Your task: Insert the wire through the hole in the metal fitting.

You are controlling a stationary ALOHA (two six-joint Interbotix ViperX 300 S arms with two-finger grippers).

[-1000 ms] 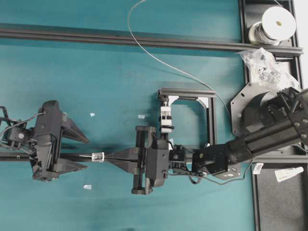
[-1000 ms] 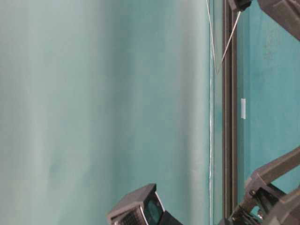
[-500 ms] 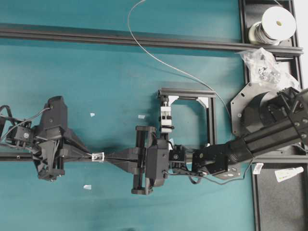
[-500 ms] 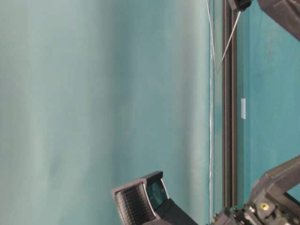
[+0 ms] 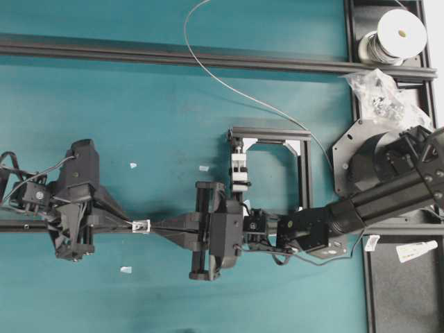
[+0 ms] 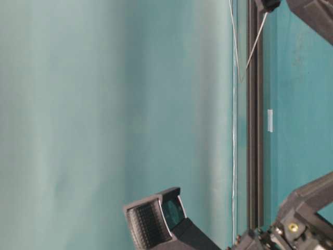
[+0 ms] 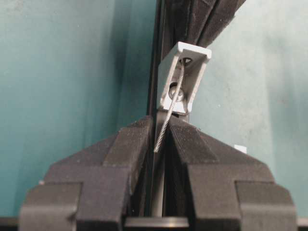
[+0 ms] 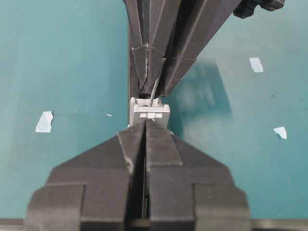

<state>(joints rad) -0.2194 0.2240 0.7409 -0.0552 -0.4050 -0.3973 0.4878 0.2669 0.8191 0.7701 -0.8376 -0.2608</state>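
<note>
A: Start at the claws. What is the left gripper (image 7: 161, 139) doing?

B: Its black ridged jaws are pressed together on the free end of the thin, stiff silver-grey wire (image 7: 168, 115). In the left wrist view the short strand runs up from between the pads into the small silvery-white squarish metal fitting (image 7: 185, 77).

A: And the right gripper (image 8: 145, 126)?

B: Also closed. Its two black jaws meet with no gap, and the fitting sits right at their tips, so I judge it is clamped on the thin wire just behind the fitting, though the contact itself is hidden.

A: So where do things sit on the table?

B: In the overhead view the fitting sits between the two gripper tips, above the teal table surface (image 5: 139, 104) and fixed on a dark metal rail (image 5: 21, 226).

A: Is the wire through the hole?

B: It looks so. The strand crosses the fitting's inside and passes the tiny dark round hole (image 7: 177, 94), and the right wrist view shows a thin wire end between the fitting and the left jaws. I cannot tell how far it reaches.

A: What remains?

B: Probably drawing it further through.
</note>
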